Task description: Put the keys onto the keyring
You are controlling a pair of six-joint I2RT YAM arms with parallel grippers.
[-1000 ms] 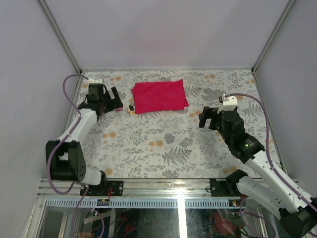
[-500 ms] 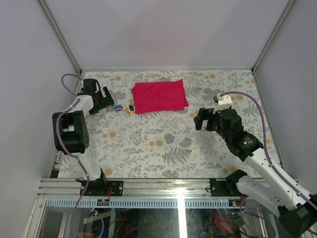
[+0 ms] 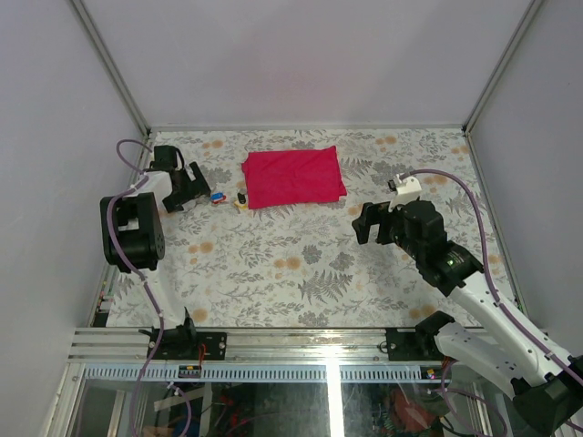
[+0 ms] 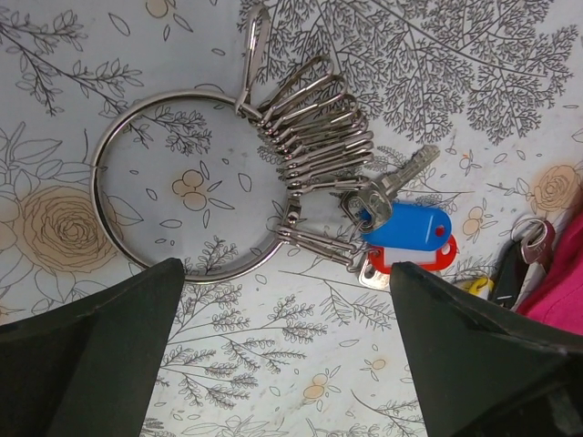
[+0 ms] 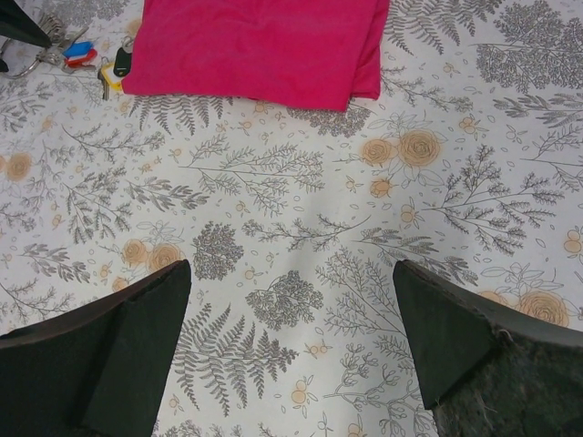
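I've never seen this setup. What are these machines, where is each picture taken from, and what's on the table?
Two white-and-black robot arms are bolted at the near edge of a flower-patterned table. The wide picture looks down from above and behind them. The other two come from a camera on each wrist, so the dark wedges at the bottom are that arm's own fingers. The left tool hovers open over a thin silver wire keyring carrying a row of metal clips. Small keys with blue and red plastic heads lie against those clips. A folded red cloth lies farther right. The right tool, also open, hangs over the table's middle. Nothing is held.
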